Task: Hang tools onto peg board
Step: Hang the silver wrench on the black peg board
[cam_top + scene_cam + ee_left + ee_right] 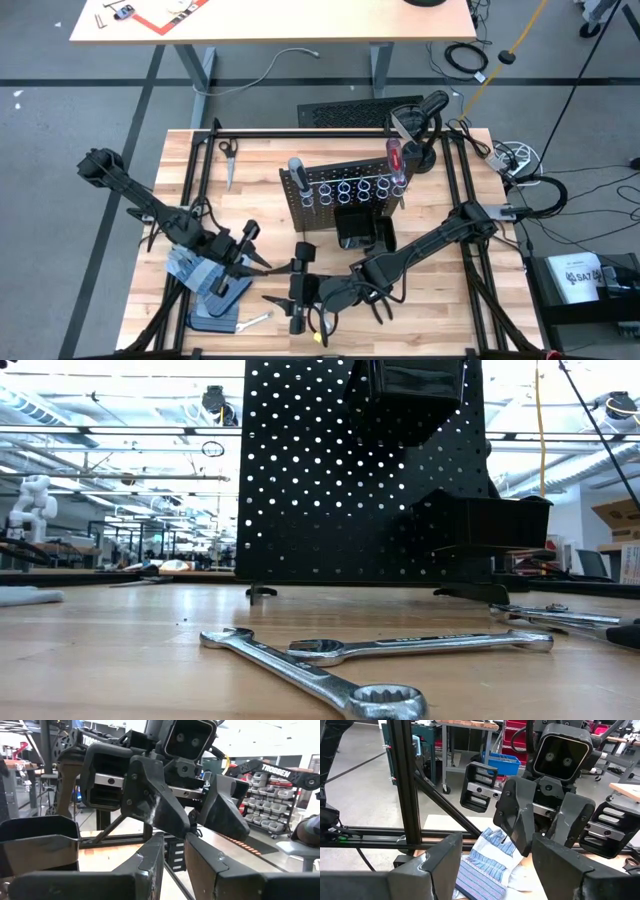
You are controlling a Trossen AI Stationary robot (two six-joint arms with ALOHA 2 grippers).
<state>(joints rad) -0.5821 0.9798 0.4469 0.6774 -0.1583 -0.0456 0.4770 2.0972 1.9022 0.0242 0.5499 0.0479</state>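
— Two screwdrivers stand in the peg board (340, 188), the red-handled one (394, 158) at one end and the grey-handled one (296, 168) at the other. The wrenches aren't hung yet.

— Where are the arms?

— Nose to nose over the table, on the near side of the board. The left gripper (250, 255) has its jaws nearly together, and I see nothing between them. The right gripper (300, 283) stands wide and empty.

— So what's the sensible move?

— I'd send the right one for the wrench (256, 320) near the table's front edge, since it's the one that's spread. Come down straight over the shank, pinch mid-length so it doesn't swing, and keep clear of the left arm (they're close enough to clip each other).

— From above I make out only one wrench.

— The low view shows two, a long wrench (300, 665) and a second wrench (420, 647) crossing it, touching where they overlap. Lifting one may drag the other. That view hides the screwdrivers and both grippers, though.

— And the wrist cameras?

— Each shows the other gripper head-on. The right one also catches the striped gloves (485, 862) lying just below the left gripper.
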